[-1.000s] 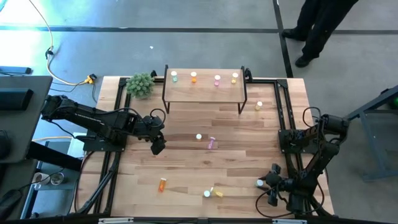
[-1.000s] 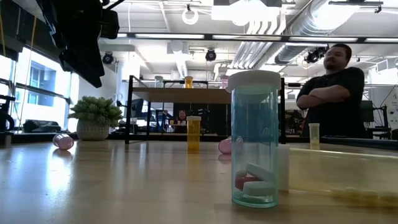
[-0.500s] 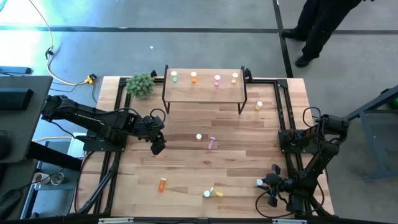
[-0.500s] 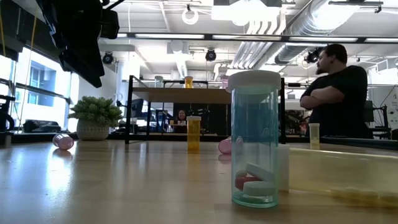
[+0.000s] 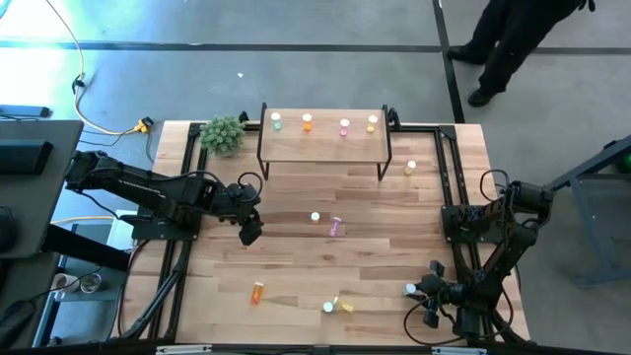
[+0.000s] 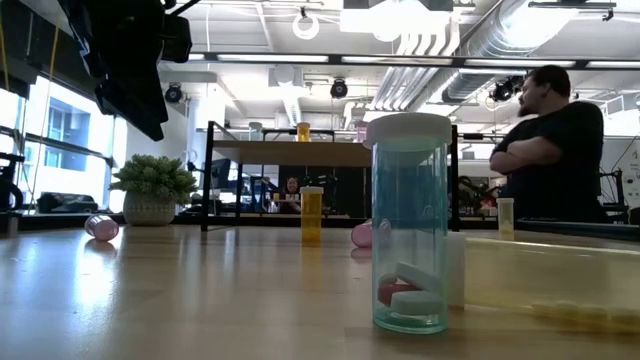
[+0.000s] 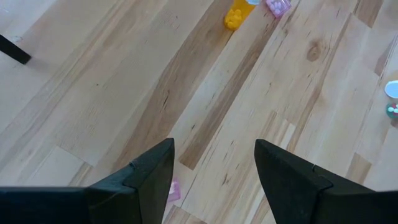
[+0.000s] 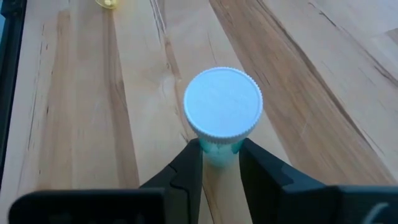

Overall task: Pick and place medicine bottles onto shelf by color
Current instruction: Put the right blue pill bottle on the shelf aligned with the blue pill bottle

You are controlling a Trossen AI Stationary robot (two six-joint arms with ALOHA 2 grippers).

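Since the earlier frame the right gripper (image 8: 220, 163) had closed its fingers onto the green bottle (image 8: 222, 112) (white cap up, upright on the table (image 5: 296, 266)), well away from the shelf (image 5: 325, 144), at the table's opposite edge on the right. The person (image 6: 555, 140) behind the shelf had turned and shifted sideways. The left gripper (image 7: 214, 163) hovered with fingers spread, holding nothing, near the shelf's left leg. Four bottles stood on the shelf; others lay scattered below it.
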